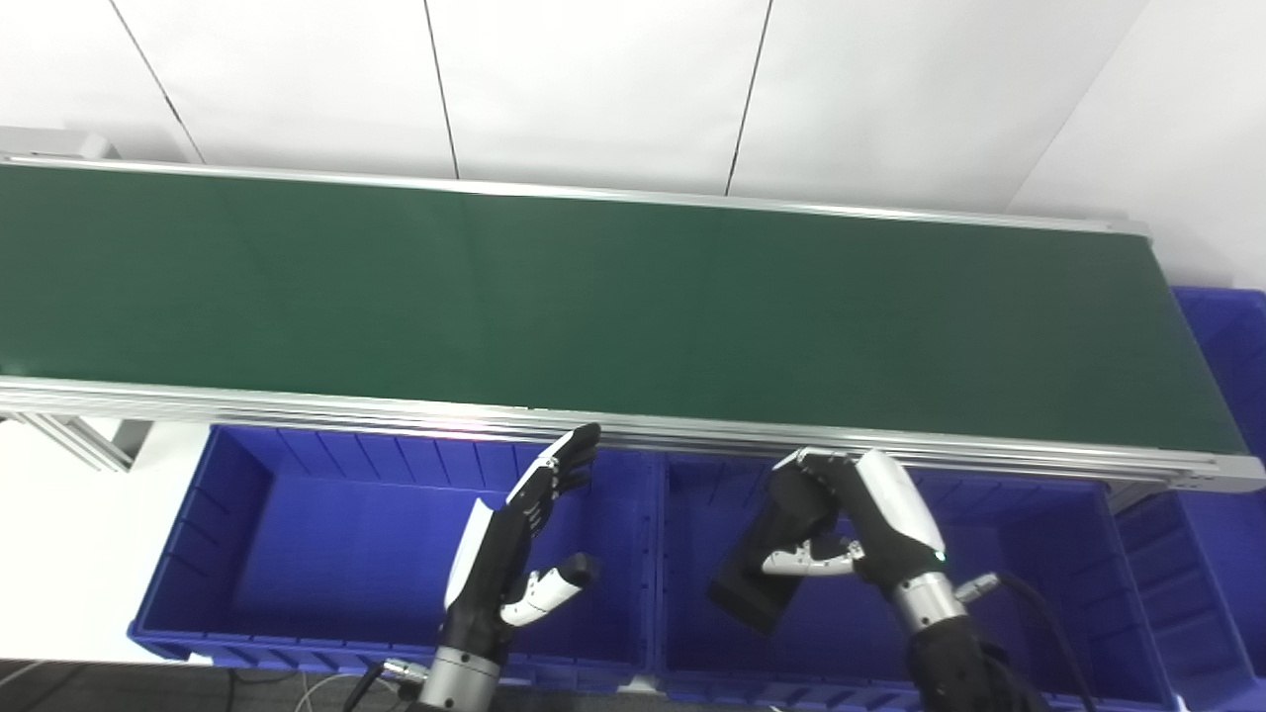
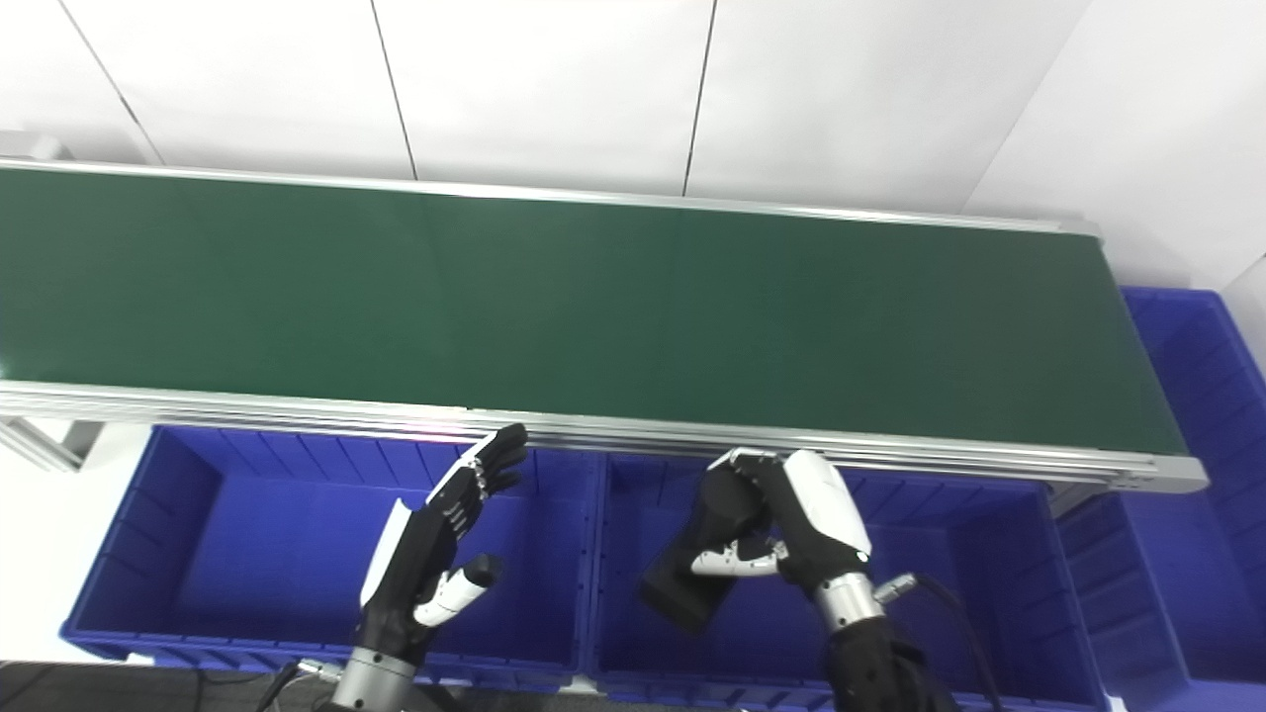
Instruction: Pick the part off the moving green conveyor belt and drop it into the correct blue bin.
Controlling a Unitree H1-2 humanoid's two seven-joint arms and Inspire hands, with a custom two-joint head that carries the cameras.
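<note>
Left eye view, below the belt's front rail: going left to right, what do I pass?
Left blue bin → left hand, open → black part → right hand holding it → right blue bin.

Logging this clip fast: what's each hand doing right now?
Left hand: open, holding nothing, over the left blue bin.
Right hand: shut on the black part, over the middle blue bin.

Green belt, blue bins, black part.
</note>
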